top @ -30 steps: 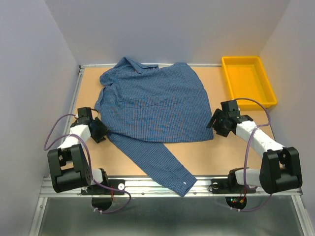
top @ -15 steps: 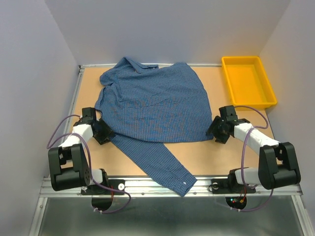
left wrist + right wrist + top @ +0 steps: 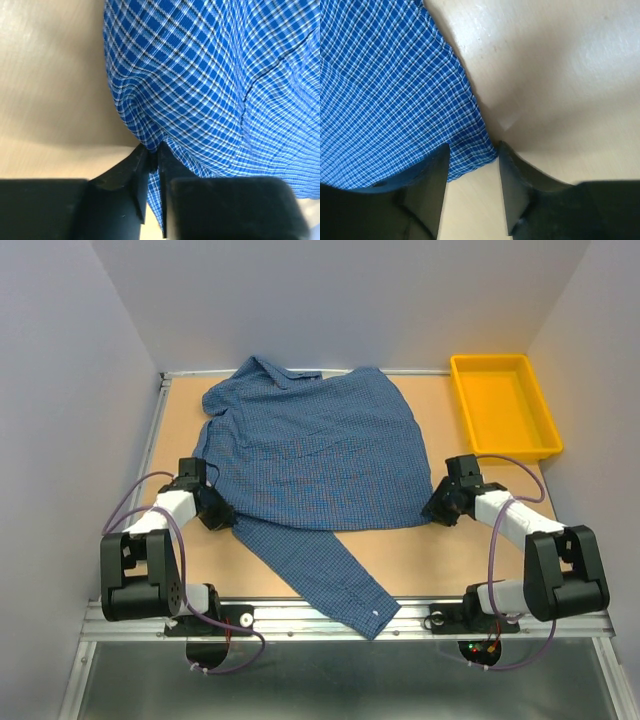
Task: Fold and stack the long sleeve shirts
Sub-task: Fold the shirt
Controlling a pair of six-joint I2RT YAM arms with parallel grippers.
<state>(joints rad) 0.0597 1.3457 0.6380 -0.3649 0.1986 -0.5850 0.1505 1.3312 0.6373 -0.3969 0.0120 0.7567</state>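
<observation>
**Left.** The left gripper (image 3: 215,510) lies low on the tan wooden table (image 3: 420,560) at the near left edge of the blue checked long sleeve shirt (image 3: 310,455). In the left wrist view its black fingers (image 3: 135,175) are clenched almost together. A small raised fold of the shirt's hem is caught between the tips of the left gripper (image 3: 152,157), and the check cloth (image 3: 210,85) spreads away to the far right of them.

**Centre.** The shirt lies spread flat over the middle of the table. Its collar (image 3: 265,370) is at the far left. One long cuffed sleeve (image 3: 320,575) runs diagonally from under the body to the near edge, between the two arm bases.

**Right.** The right gripper (image 3: 437,508) sits at the shirt's near right corner. In the right wrist view its fingers (image 3: 427,190) stand apart, closing. The pointed corner of the cloth (image 3: 395,100) lies in the gap of the right gripper (image 3: 472,147), against the left finger and just short of the right one. Bare table shows beyond the hem.

**Far right.** A yellow rectangular plastic bin (image 3: 503,358) stands at the far right corner of the table, well apart from the shirt.
</observation>
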